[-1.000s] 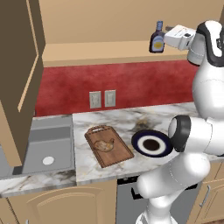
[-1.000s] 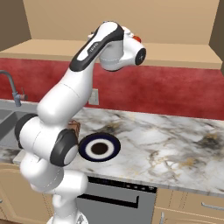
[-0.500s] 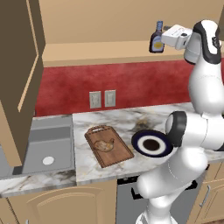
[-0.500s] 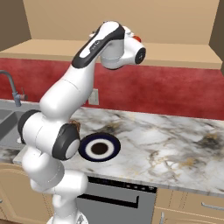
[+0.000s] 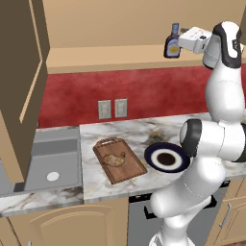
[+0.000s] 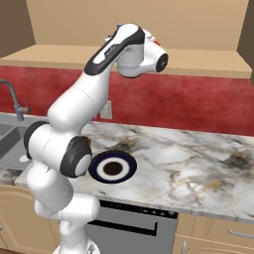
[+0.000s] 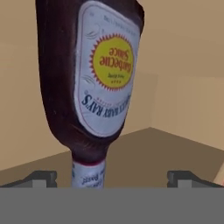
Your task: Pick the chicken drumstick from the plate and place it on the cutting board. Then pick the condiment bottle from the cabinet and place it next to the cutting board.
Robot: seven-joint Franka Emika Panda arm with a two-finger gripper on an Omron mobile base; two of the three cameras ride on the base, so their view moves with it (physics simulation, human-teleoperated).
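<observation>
Reaching up at cabinet height, I have the two-finger gripper (image 5: 181, 43) level with the small dark brown condiment bottle with the pale blue-grey cap (image 5: 172, 42), which stands on the long shelf of the tan light-wood wall cabinet (image 5: 110, 56). From the left base view the bottle sits straight ahead of the hand, just off its front — touching or a hair apart, I cannot tell. In the hand view the bottle's body (image 7: 89, 74) hangs between the two dark finger tips (image 7: 41, 178), which stand wide apart on either side — so the jaws are spread and hold nothing. That view is rolled, cap end toward the bottom; I judge the bottle's long axis runs upright in the room, crosswise to the jaw gap, and slightly off toward one finger. Below, the golden-brown chicken drumstick (image 5: 115, 158) already lies on the reddish-brown wooden cutting board (image 5: 129, 169), beside the round navy-blue plate (image 5: 153, 156). Next, I'd push forward a little, then close.
</observation>
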